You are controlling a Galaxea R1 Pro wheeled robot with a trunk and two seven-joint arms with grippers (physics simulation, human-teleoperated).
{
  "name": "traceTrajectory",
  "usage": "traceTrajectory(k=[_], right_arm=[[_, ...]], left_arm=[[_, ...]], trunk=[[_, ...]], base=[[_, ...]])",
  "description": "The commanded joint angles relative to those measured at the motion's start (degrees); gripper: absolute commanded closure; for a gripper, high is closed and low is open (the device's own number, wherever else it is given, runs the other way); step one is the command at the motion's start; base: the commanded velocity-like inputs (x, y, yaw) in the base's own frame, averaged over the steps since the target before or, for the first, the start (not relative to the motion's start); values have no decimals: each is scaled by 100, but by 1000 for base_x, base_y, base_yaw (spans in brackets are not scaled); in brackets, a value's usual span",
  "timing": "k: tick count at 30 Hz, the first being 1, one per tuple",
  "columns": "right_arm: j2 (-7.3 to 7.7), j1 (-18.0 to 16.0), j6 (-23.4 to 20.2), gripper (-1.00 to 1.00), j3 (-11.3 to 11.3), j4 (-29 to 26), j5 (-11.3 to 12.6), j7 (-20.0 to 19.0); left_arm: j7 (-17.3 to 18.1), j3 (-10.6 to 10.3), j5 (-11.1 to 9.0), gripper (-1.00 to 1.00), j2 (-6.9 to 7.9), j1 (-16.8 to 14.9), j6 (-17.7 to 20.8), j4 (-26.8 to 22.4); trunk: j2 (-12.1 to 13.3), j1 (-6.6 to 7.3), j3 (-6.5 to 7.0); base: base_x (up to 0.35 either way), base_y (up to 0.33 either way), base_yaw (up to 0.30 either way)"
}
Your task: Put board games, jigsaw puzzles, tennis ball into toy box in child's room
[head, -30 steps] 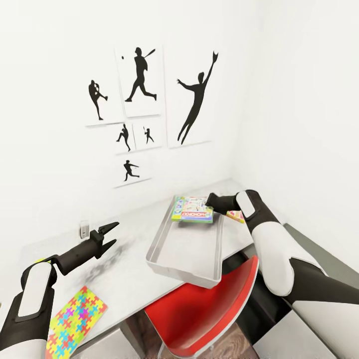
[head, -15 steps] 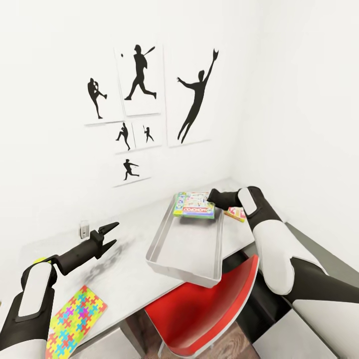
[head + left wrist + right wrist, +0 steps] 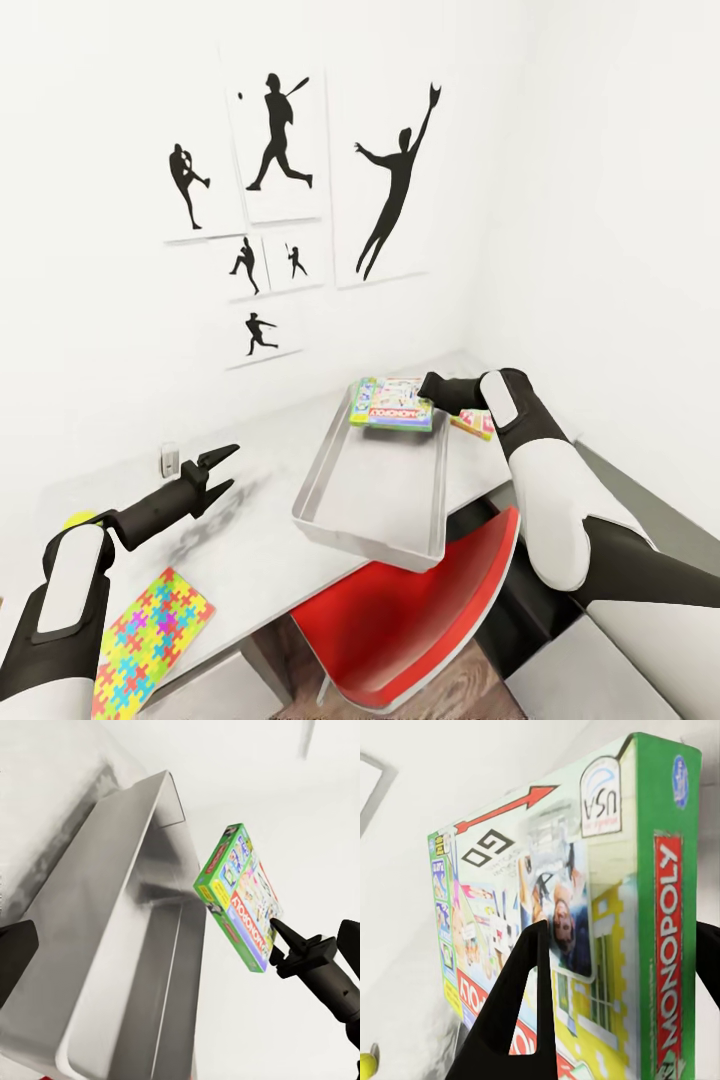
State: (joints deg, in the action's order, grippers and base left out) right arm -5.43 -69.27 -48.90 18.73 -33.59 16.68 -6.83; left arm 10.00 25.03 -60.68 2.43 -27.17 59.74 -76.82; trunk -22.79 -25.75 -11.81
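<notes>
Board game (image 3: 392,404): green Monopoly box, clamped in the right gripper (image 3: 432,386), held over the far end of the toy box (image 3: 330,520); long axis across the bin. Left gripper (image 3: 212,470): wide, empty, well left, nearer the jigsaw puzzle (image 3: 150,635).

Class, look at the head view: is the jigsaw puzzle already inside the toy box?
No. The jigsaw puzzle lies flat on the table near the left arm, well apart from the toy box.
</notes>
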Motion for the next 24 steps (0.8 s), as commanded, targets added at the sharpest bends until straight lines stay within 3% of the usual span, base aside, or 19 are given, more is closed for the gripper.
traceTrajectory(k=[1,24], right_arm=[[-9,-7,-30,100,49,-7,-56,-50],[-2,-1,-26,100,51,-22,-61,-49]], left_arm=[[60,10,57,-100,0,-7,26,0],[64,10,57,-100,11,-13,26,-8]], trunk=[[-12,-3,-21],[-12,-3,-235]], base=[[0,0,0],[0,0,0]])
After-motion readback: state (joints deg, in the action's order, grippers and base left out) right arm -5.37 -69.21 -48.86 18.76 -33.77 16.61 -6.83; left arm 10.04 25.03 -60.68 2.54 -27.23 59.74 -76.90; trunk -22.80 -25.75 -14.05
